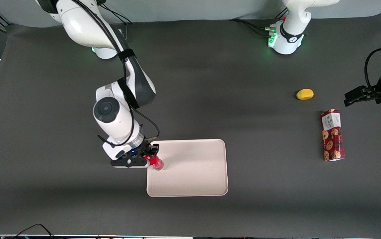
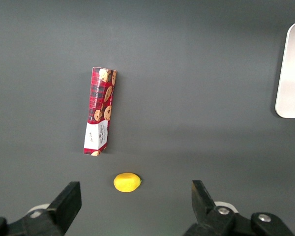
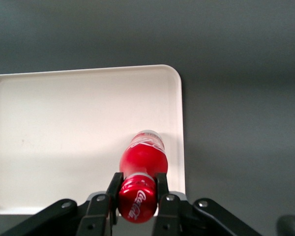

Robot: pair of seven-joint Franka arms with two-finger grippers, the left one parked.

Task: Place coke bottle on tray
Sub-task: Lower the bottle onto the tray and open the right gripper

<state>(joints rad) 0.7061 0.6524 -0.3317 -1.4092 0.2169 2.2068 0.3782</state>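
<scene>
So the gripper [image 3: 137, 189] is clamped on the top end of the coke bottle [image 3: 142, 164], right over the tray [image 1: 193, 172] at its edge toward the working arm's end. A cookie box [image 1: 332, 135] and a yellow lemon [image 1: 305, 94] sit close together toward the parked arm's end of the table [image 1: 210, 83].

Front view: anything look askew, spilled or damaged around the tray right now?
Nothing stands out. The gripper is shut on the coke bottle above the tray, near the edge toward the working arm's end. No spill or damage shows. The cookie box lies flat toward the parked arm's end.
</scene>
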